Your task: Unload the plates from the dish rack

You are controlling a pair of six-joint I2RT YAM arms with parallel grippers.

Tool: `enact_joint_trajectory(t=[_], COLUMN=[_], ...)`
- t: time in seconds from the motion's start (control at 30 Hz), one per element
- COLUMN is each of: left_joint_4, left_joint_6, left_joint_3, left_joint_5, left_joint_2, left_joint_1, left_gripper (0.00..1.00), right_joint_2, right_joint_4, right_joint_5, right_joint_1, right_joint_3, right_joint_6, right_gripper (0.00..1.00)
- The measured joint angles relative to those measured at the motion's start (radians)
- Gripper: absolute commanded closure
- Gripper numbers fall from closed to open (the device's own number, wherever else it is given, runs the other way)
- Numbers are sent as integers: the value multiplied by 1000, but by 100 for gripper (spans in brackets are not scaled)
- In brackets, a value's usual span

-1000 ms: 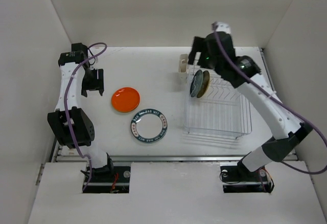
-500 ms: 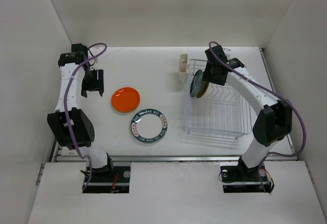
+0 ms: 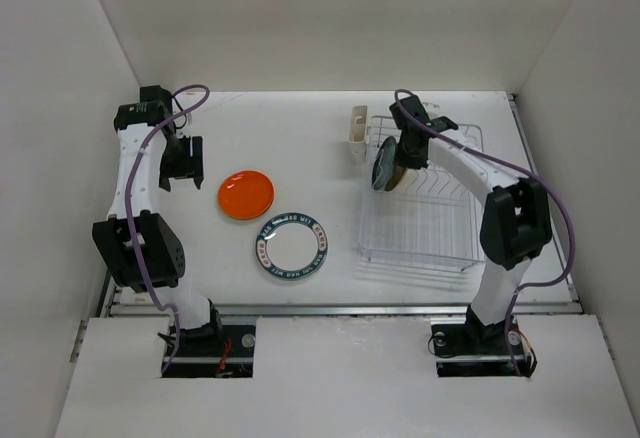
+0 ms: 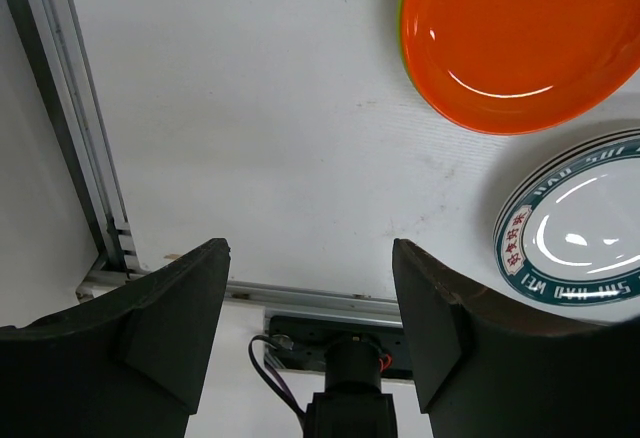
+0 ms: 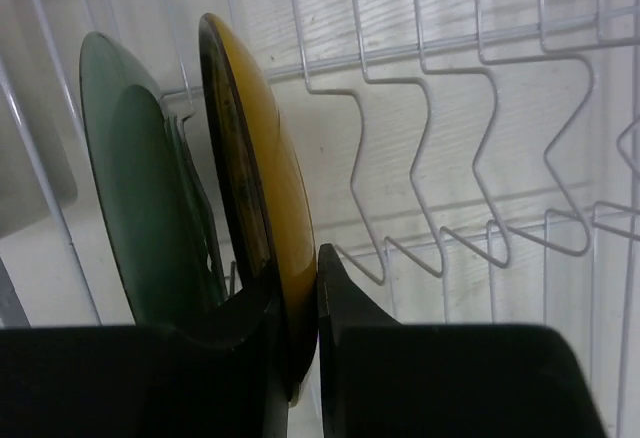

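I see the dish rack [image 3: 430, 228] on the counter's [image 3: 300, 128] right. My right jaws pinch the tan plate [image 5: 265, 228] standing there; a green plate [image 5: 140, 208] crowds just beside it. The orange plate [image 3: 246, 194] and ringed plate [image 3: 291, 246] lie left. My left jaws gape wide, empty.

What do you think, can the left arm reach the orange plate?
Probably yes. The left gripper is open near the orange plate, which lies flat on the table with nothing between them.
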Motion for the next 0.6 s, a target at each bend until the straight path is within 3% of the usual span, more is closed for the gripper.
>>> enact_joint_trajectory(t=[0.03,0.07,0.27,0.43,0.53,0.6], left_joint_4=[0,0,-8,-22,-34,-47], left_joint_6=[0,0,0,7,17,31], left_joint_3=[0,0,9,45,69,89], left_joint_5=[0,0,0,8,60,123], left_joint_2=[0,0,0,0,0,0], left_joint_1=[0,0,0,-11,-16,-20], left_gripper=[37,37,37,37,37,35], right_joint_2=[-5,-11,-47,-84,-116,-154], right_joint_4=[-4,-12,-80,-236,-306,-309], right_joint_5=[3,8,108,321,410,383], right_joint_1=[5,5,13,34,43,56], right_joint_3=[2,2,93,316,435,463], right_joint_6=[-9,-11,-39,-63,-72,-94], right_gripper=[99,100,100,100,100,100])
